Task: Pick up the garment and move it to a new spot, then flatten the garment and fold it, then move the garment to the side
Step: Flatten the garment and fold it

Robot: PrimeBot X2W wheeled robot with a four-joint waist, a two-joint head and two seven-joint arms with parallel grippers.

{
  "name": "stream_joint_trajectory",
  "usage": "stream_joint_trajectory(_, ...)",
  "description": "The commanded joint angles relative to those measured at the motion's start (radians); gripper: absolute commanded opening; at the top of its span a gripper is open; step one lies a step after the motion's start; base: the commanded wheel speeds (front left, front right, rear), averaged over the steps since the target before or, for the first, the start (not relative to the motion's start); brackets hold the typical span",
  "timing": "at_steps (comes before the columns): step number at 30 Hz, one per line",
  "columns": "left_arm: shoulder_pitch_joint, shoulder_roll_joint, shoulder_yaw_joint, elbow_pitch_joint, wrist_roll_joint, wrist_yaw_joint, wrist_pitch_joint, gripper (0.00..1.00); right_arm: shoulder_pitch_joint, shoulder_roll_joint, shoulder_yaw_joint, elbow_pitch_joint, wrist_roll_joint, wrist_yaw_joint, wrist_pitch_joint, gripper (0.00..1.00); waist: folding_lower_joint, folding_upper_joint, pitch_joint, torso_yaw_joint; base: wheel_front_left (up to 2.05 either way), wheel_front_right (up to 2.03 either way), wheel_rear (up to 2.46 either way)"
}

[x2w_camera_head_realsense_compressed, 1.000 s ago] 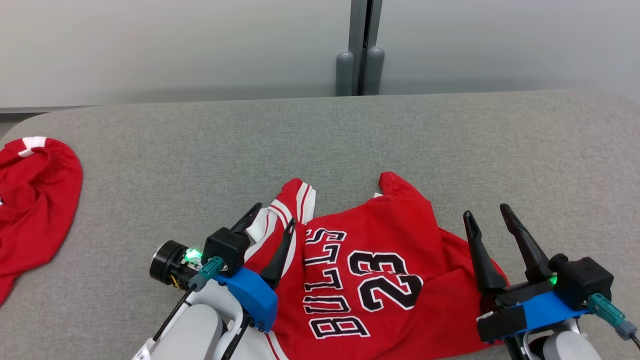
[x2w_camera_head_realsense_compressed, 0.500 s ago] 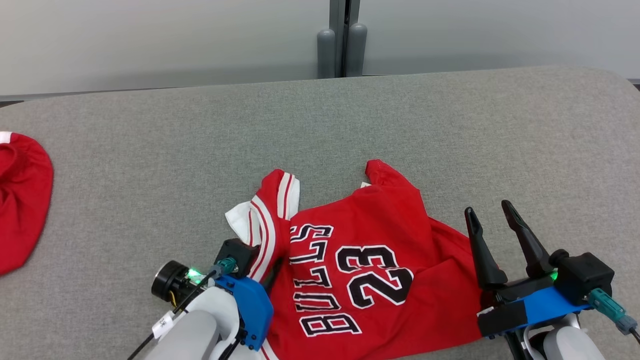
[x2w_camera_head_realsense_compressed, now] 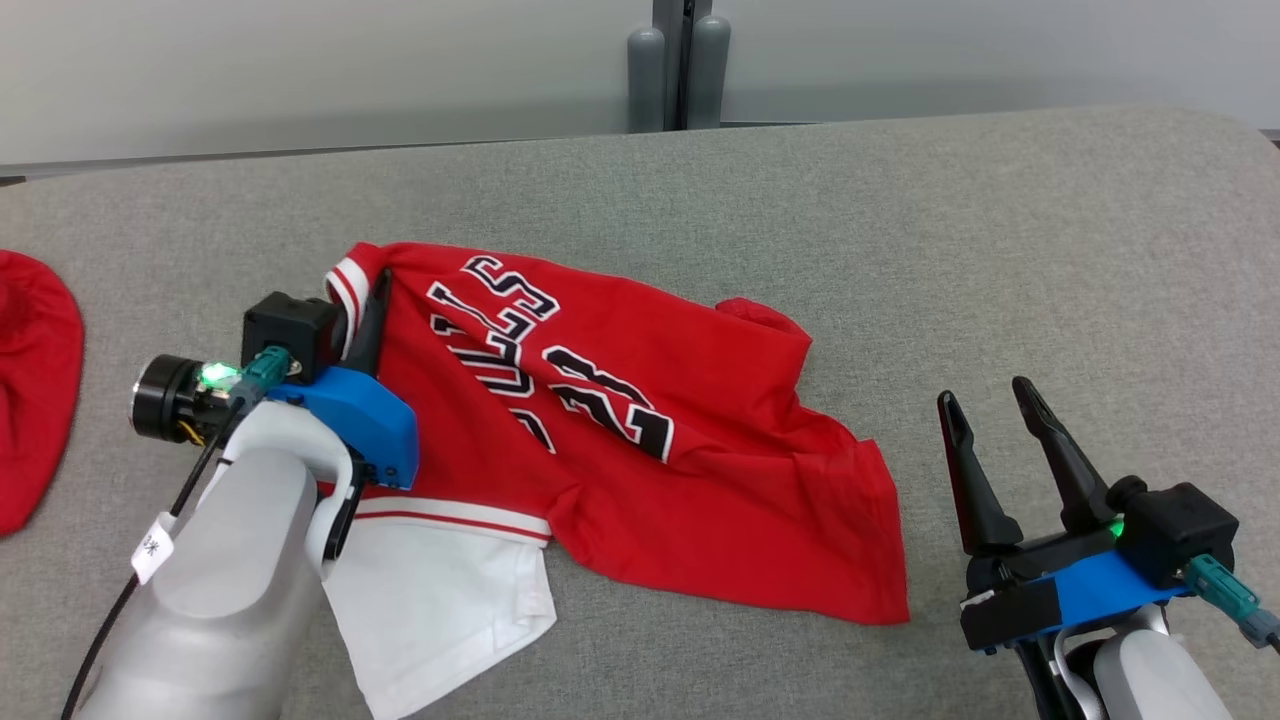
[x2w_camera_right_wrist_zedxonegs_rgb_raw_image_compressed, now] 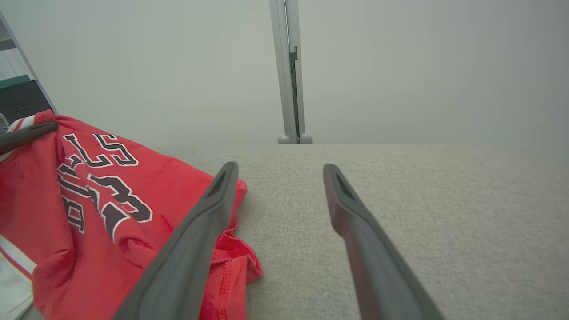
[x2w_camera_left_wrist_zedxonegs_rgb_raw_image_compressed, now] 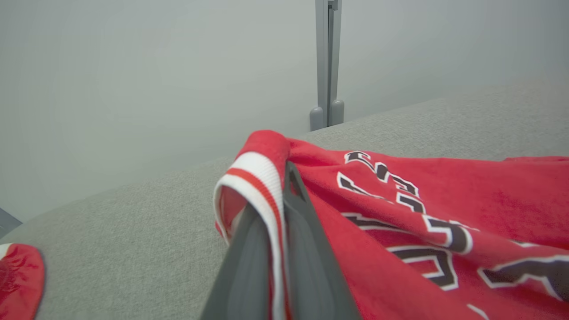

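Pick-up and move in hand: one tool has the jersey by its trim.

By the near edge of the bench (x2w_camera_head_realsense_compressed: 900, 220), toward its right corner, the right tool (x2w_camera_head_realsense_compressed: 985, 395) stands wide open and empty. The jersey (x2w_camera_head_realsense_compressed: 700, 470) sprawls from its white panel (x2w_camera_head_realsense_compressed: 440, 600) at the near edge across the middle. Farther in, the left tool (x2w_camera_head_realsense_compressed: 365, 285) is clamped on its striped trim (x2w_camera_left_wrist_zedxonegs_rgb_raw_image_compressed: 262, 173), raising that corner. Next, I judge, the jersey must be carried to a new spot and laid down, with the right tool taking another edge to flatten it. Count: two tools, one jersey, one second red garment (x2w_camera_head_realsense_compressed: 35, 400) at the left edge.
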Motion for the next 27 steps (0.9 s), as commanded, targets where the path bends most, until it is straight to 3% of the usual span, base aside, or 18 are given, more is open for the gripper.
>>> stream_joint_trajectory(1, -0.021, 0.001, 0.006, 0.007, -0.005, 0.006, -0.018, 0.00, -0.020, -0.003, -0.003, 0.001, -0.009, 0.000, -0.005, 1.00, -0.0001, -0.0002, 0.002, -0.003, 0.00, 0.00, 0.00)
stream_joint_trajectory(3, -0.026, -0.005, 0.006, 0.042, -0.010, 0.000, -0.028, 0.00, -0.015, 0.000, -0.005, 0.010, -0.010, 0.000, -0.005, 1.00, -0.0001, -0.0002, 0.003, -0.007, 0.00, 0.00, 0.00)
stream_joint_trajectory(5, -0.033, -0.006, 0.001, 0.074, -0.005, -0.005, -0.038, 1.00, -0.016, 0.003, -0.002, 0.016, -0.008, 0.000, -0.005, 1.00, -0.0001, -0.0002, 0.002, -0.012, 0.00, 0.00, 0.00)
stream_joint_trajectory(12, 0.018, -0.019, 0.031, 0.052, -0.004, 0.014, -0.083, 1.00, 0.012, 0.011, -0.024, 0.024, 0.002, 0.000, -0.005, 1.00, -0.0001, -0.0002, -0.039, -0.001, 0.00, 0.00, 0.00)
stream_joint_trajectory(18, 0.176, 0.003, 0.142, -0.222, 0.028, 0.058, -0.084, 1.00, 0.037, 0.024, -0.047, 0.016, 0.002, 0.000, -0.004, 1.00, -0.0001, -0.0002, -0.068, 0.033, 0.00, 0.00, 0.00)
stream_joint_trajectory(27, 0.436, 0.014, 0.348, -0.544, 0.080, 0.085, -0.084, 1.00, 0.075, 0.031, -0.077, 0.013, 0.005, 0.000, -0.004, 1.00, -0.0001, -0.0002, -0.115, 0.080, 0.00, 0.00, 0.00)
